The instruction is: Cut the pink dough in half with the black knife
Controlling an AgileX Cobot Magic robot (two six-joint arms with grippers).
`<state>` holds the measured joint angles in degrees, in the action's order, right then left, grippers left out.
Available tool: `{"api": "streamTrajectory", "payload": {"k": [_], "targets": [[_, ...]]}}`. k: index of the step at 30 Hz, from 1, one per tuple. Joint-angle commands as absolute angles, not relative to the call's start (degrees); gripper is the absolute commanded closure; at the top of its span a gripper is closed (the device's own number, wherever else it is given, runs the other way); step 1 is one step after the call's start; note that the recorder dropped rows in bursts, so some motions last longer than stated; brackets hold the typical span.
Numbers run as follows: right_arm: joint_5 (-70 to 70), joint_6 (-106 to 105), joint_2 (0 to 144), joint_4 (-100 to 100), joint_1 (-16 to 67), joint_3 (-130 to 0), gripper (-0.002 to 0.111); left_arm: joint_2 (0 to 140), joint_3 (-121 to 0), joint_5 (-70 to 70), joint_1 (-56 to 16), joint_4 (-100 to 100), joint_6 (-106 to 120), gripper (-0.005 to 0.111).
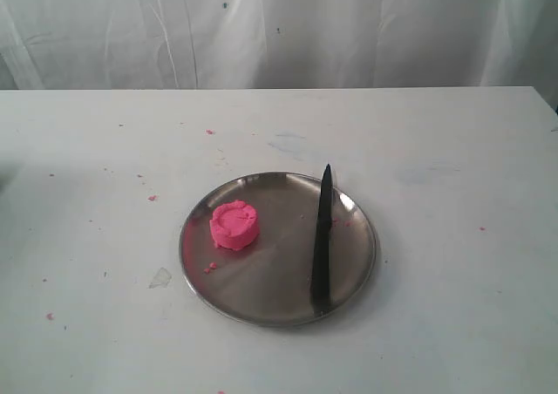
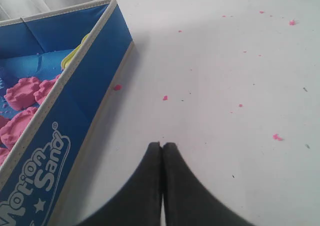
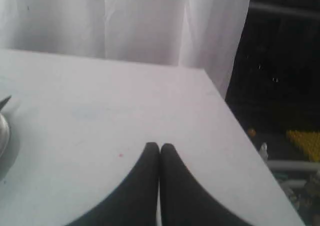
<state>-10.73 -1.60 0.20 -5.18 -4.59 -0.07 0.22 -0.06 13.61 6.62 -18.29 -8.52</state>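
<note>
Pink dough (image 1: 234, 226): whole round puck

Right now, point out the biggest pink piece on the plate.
The thick round pink dough on the left half of the steel plate; the other pink bits there are just tiny crumbs.

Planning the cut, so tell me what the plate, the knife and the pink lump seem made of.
The plate looks like polished steel: mirror-like reflections. The black knife is matte black throughout, plastic or coated metal, hard to tell. The pink dough looks soft and matte, top creased, crumbs shed nearby.
</note>
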Motion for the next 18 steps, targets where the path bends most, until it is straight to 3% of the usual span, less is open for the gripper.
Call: {"api": "streamTrajectory", "payload": {"k": [1,5,9,13,18], "targets": [[-1.74,-2.27,0.00,-5.90,-4.52,0.00,0.108,0.00,0.00,13.49,6.71,-18.49,-8.58,0.107],[7.33,-0.75,0.00,-4.74,-4.52,0.00,0.108,0.00,0.00,13.49,6.71,-18.49,-8.58,0.107],[12.09,18.82,0.00,0.00,-4.52,0.00,0.108,0.00,0.00,13.49,6.71,-18.49,-8.58,0.107],[7.47,44.09,0.00,0.00,-4.52,0.00,0.108,0.00,0.00,13.49,6.71,-18.49,-8.58,0.107],[-3.10,46.24,0.00,0.00,-4.52,0.00,0.108,0.00,0.00,13.49,6.71,-18.49,-8.58,0.107]]}}
